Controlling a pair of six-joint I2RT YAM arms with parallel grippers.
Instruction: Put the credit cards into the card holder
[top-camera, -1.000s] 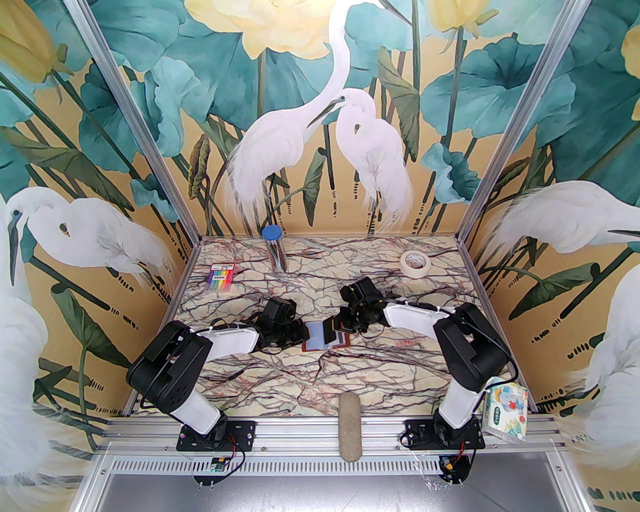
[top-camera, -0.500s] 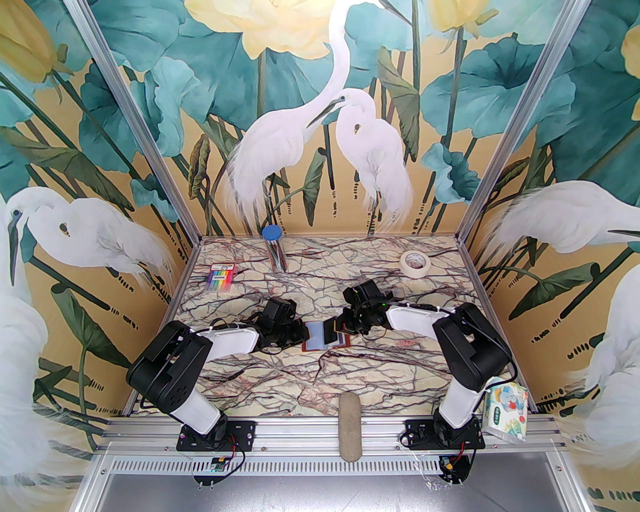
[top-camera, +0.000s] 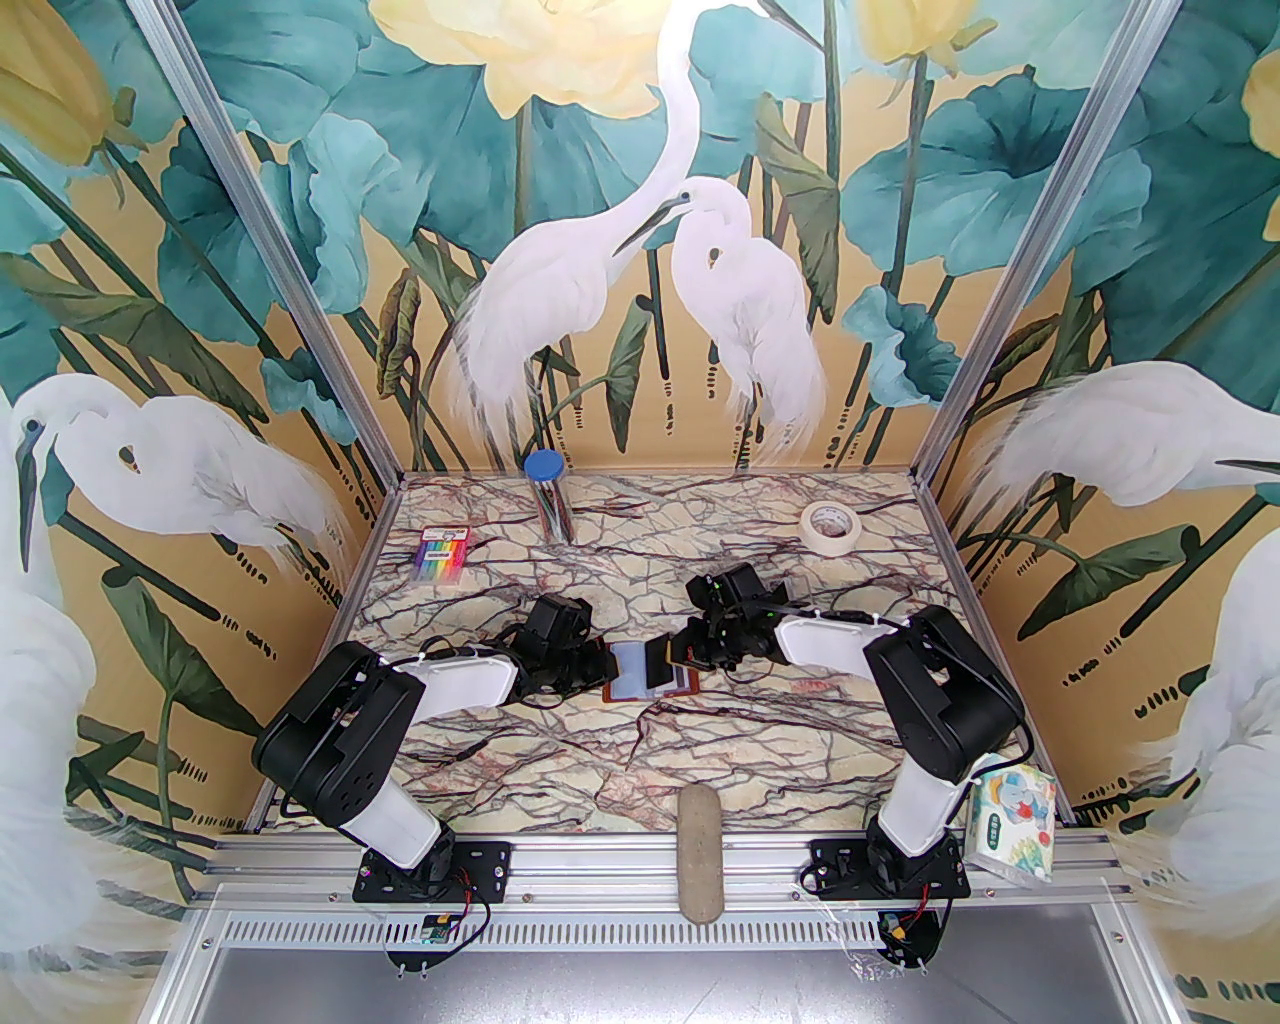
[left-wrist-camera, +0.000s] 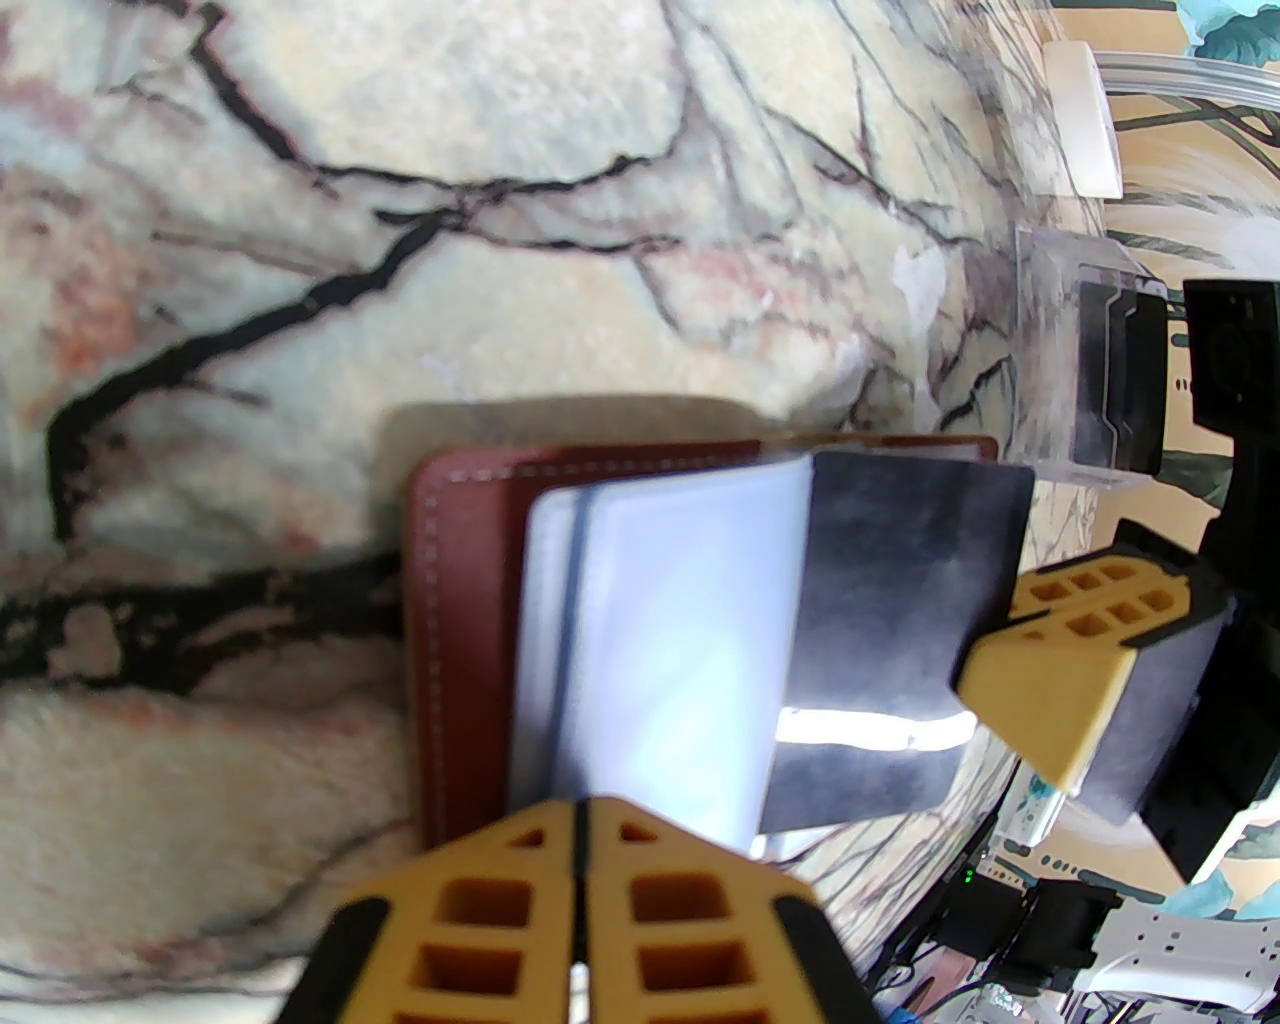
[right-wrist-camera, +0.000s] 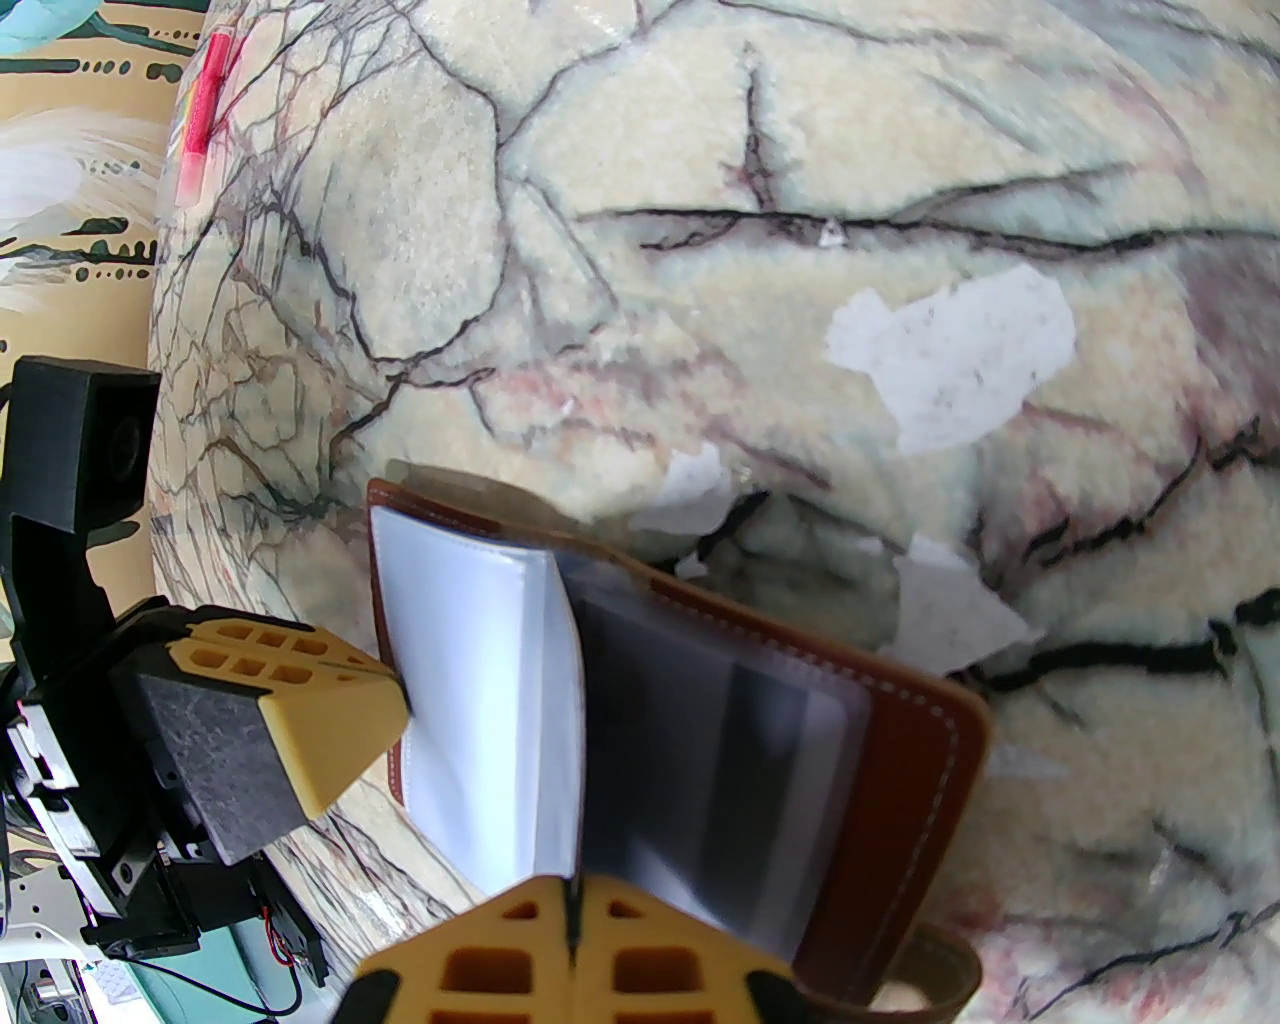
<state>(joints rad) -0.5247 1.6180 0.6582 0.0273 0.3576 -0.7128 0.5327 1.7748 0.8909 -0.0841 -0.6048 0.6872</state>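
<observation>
At mid-table, left fingers (right-wrist-camera: 330, 725) clamp the card holder (left-wrist-camera: 460, 600) edge, right fingers (left-wrist-camera: 1040, 700) a dark card (left-wrist-camera: 900, 560).

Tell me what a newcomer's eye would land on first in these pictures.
First, the egret-and-lotus mural covering the walls around the marbled table. Then, at the table's centre, both arms meet over the open brown card holder. The left hand pinches a pale sleeve from the left, and the right hand holds a dark credit card at that sleeve's edge.
</observation>
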